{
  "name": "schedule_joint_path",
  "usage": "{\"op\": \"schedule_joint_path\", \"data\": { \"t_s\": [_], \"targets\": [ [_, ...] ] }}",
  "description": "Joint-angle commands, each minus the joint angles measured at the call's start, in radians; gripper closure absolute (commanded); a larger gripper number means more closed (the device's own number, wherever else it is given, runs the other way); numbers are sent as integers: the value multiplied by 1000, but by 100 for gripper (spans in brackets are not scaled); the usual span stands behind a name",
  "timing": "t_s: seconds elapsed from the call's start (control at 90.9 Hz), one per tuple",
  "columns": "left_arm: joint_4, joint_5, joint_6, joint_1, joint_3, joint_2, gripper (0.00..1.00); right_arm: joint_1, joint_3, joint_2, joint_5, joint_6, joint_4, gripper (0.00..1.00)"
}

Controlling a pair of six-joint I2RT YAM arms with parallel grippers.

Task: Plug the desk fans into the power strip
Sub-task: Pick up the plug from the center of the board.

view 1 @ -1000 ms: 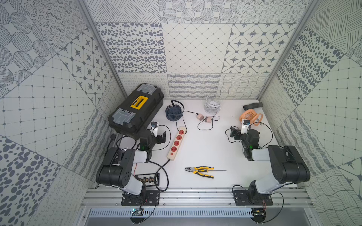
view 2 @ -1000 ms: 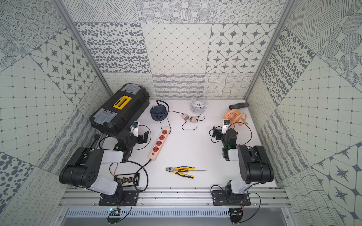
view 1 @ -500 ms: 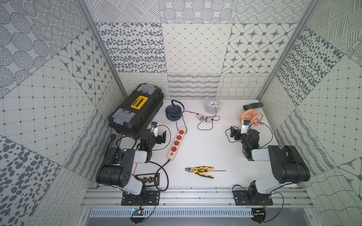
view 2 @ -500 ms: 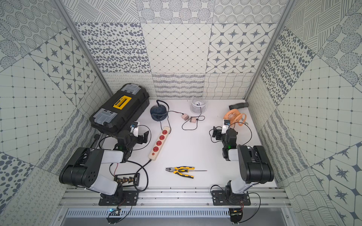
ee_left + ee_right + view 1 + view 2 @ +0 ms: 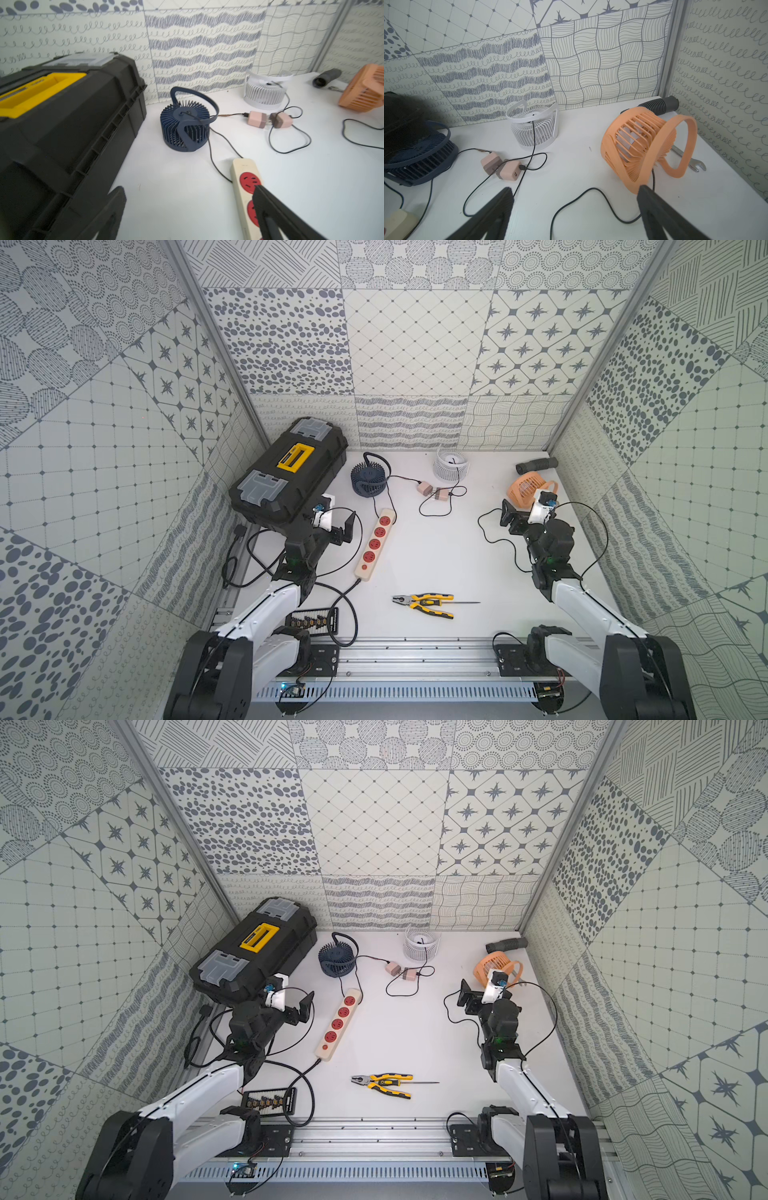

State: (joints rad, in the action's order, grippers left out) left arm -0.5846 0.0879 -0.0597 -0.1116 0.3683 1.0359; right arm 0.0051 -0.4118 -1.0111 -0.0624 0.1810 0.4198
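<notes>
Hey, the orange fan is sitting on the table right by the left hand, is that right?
Wrong hand: the orange fan is sitting on the table right by the right hand, as a top view shows.

Overhead view. We see a white worktop [image 5: 415, 1040] enclosed by patterned panels. The power strip [image 5: 338, 1023] lies slantwise left of centre, and its black cord [image 5: 305, 1071] loops toward the near rail. Just beyond its far end sits a navy fan [image 5: 337, 958]. Farther right stand a white fan [image 5: 422, 944] and an orange fan [image 5: 490, 968], with two pink adapters [image 5: 401, 971] lying between the navy and white ones. A black toolbox [image 5: 253, 959] fills the far-left corner, and pliers [image 5: 384, 1080] lie near the front. We note the left pincer [image 5: 291, 1002], jaws spread and empty, between toolbox and strip. The right pincer [image 5: 484, 990], likewise spread and empty, sits just before the orange fan.
</notes>
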Motion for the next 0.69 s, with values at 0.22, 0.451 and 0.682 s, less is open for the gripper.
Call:
{"op": "schedule_joint_path", "data": {
  "t_s": [0.22,0.451,0.682],
  "targets": [
    [475,27,-211,-222,135,-225,3,270,-373,-136,16,162,-686,3],
    [639,90,-270,-260,211,-230,3,474,-778,-624,75,-3,-724,9],
    [773,84,-264,-261,233,-231,2,476,-1141,-981,86,-184,-823,12]
  ]
}}
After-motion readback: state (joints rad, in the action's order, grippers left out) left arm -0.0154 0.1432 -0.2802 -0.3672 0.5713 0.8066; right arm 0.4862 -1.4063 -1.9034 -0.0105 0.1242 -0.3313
